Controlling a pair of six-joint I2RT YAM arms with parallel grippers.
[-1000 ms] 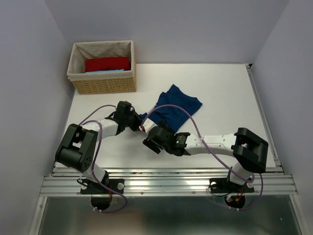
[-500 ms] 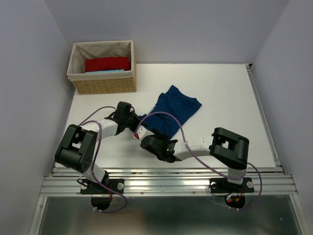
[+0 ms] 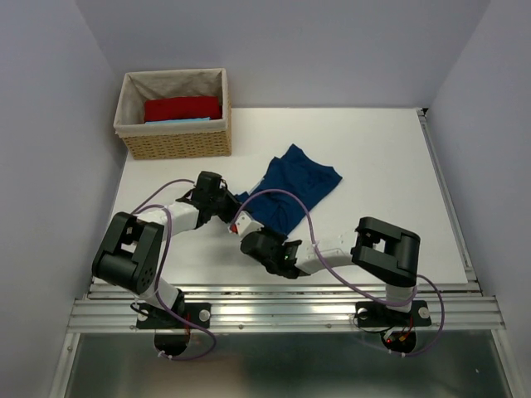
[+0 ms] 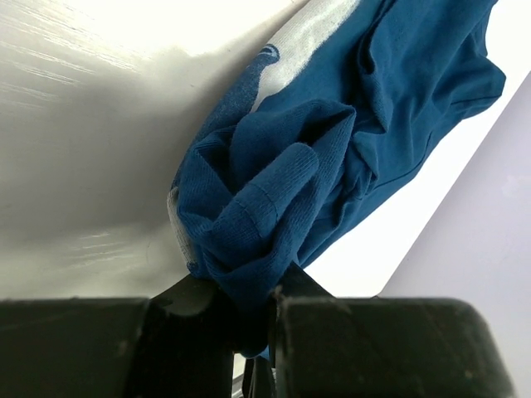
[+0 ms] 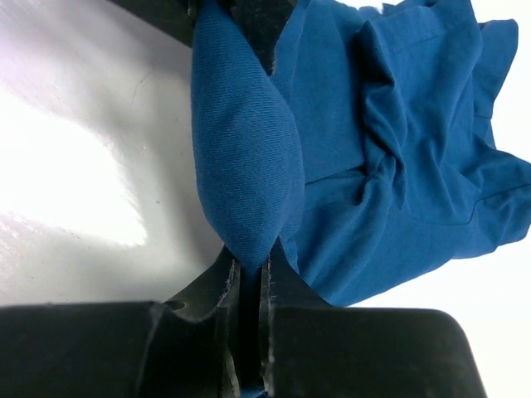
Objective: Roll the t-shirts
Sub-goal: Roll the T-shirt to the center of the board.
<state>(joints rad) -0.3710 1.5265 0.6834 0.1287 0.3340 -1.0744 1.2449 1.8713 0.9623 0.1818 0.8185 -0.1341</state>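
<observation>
right jaws are pinched shut on a thin fold of the navy t-shirt [image 5: 390, 141], left jaws clamped on a bunched wad of its near edge, the two grips just beside each other. the shirt lies crumpled on the tabletop [image 3: 382, 166], well apart from the basket [image 3: 174, 143] holding the red piece [image 3: 182, 108]. advised: draw the grips apart to flatten that edge before rolling; a bunched start would likely give a lopsided roll.
</observation>
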